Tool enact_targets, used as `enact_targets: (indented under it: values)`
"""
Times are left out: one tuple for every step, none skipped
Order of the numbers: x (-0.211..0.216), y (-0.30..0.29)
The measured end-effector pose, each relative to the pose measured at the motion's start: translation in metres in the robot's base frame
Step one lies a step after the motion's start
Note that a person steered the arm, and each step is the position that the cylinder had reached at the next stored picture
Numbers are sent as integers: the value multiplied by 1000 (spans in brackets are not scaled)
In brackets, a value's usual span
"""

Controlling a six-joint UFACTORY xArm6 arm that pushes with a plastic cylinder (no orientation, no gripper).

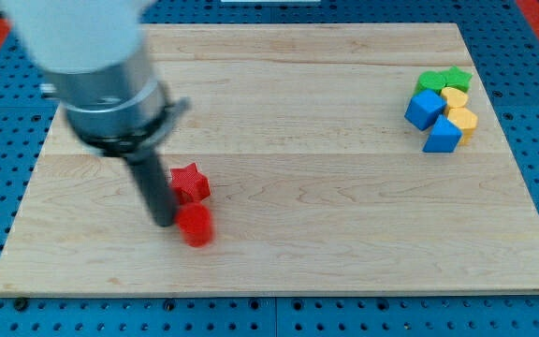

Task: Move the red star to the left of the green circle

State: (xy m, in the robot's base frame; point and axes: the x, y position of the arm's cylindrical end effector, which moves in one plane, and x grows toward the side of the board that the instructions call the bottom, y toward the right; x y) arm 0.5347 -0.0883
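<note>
Rod: no pincer is showing, so nothing is being grasped; my tip (164, 223) is sitting just left of the red star (189, 182) and touching a second red block (195, 226). Green (443, 80), blue (426, 109) and yellow (461, 119) blocks are clustering well apart, toward the desk's (344, 225) top right.

My blurred upper arm (82, 47) runs off the view's top, and my rod (154, 192) hides the red star's (189, 182) left edge.

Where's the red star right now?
The red star sits left of the board's centre, touching my tip on its left, just above another red block.
</note>
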Motion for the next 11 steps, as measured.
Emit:
enact_targets:
  values:
    - [-14,82]
    - [-25,106]
    - [-7,69]
    - [-1,15]
    - [-1,-35]
    - [-13,-39]
    - [-38,48]
    - [-72,135]
    - [-80,144]
    - [-72,116]
    - [-72,65]
